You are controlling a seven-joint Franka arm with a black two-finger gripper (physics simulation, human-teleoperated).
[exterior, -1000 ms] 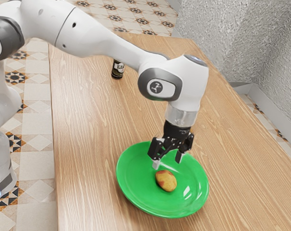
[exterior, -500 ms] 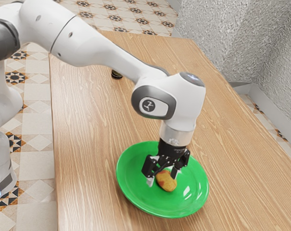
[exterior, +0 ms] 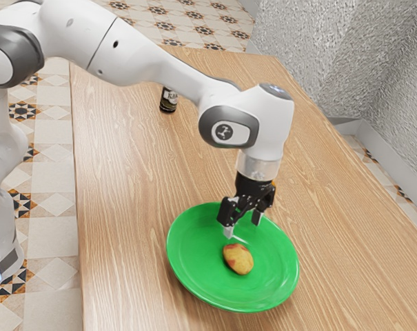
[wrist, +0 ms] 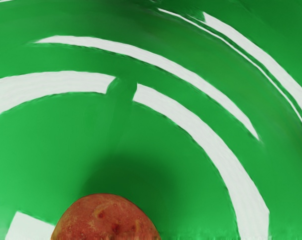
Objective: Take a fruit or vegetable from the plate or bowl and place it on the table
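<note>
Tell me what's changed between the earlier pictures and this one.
The end effector came down to the fruit, then rose again to roughly its first height above the green plate. It is open and empty, so the fruit hasn't been lifted. The fruit, the plate and the dark bottle stayed put.

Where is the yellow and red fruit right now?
Low in the exterior view, the fruit lies near the middle of the green plate, just below the open gripper.
</note>
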